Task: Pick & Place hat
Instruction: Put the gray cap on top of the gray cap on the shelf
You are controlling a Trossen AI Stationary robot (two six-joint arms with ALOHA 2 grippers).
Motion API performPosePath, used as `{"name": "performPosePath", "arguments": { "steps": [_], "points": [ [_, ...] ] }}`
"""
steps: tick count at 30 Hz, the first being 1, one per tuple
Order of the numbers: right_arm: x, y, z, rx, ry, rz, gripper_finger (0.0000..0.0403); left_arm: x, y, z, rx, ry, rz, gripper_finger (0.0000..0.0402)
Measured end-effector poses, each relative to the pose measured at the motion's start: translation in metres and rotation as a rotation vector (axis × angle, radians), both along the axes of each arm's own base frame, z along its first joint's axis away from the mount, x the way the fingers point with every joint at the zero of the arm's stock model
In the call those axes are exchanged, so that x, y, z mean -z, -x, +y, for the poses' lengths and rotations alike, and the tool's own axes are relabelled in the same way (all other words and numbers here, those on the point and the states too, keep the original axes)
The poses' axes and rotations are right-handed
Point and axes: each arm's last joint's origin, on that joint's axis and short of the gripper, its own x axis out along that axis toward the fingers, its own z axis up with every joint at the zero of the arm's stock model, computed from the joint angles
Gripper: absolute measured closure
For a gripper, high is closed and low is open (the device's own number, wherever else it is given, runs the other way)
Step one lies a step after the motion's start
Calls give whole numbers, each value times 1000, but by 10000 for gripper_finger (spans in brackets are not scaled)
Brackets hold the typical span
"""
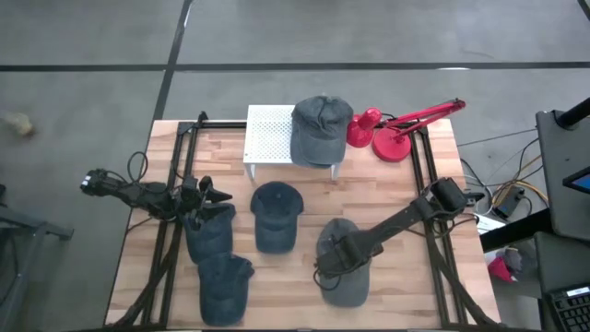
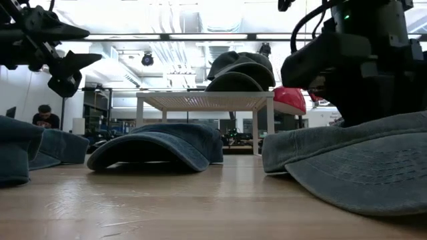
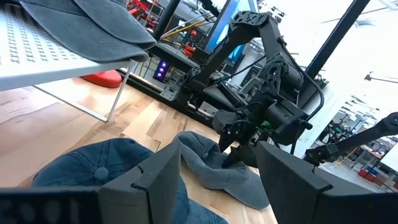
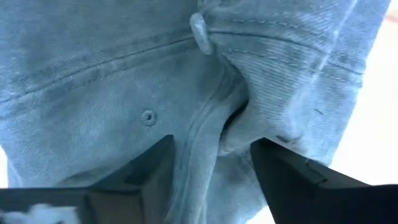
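Hat in hand: grey cap (image 1: pixel 343 267) at the worktop's (image 1: pixel 387 198) near right, soft denim that folds and sags; judged light, best pinched at the crown.
Right tool (image 4: pixel 211 146): down on that crown, fingers spread around a bunched fold.
Left tool (image 1: pixel 205 195): fingers apart, above the left caps.
Count: six caps, four on the worktop, two (image 1: pixel 318 129) on the white rack (image 1: pixel 267 138).
Far: one red lamp (image 1: pixel 396 129).

Grey denim cap (image 1: pixel 343 263), lower right of high view: crown hidden beneath right gripper (image 1: pixel 334 261). Dark blue cap (image 2: pixel 15 155) cut off at low view's left edge.
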Motion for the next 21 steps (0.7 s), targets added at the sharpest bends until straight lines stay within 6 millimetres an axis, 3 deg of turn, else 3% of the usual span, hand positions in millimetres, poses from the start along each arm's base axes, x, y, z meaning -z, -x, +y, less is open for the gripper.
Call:
{"name": "performPosePath", "arguments": {
  "steps": [10, 15, 21],
  "points": [
    [1, 5, -3, -64, 10, 18, 376, 0, 0, 0, 0, -1, 0, 186],
    [-17, 9, -5, -88, -9, -22, 387, 0, 0, 0, 0, -1, 0, 186],
    [-67, 24, -12, -148, -68, -162, 389, 0, 0, 0, 0, -2, 1, 186]
  ]
}}
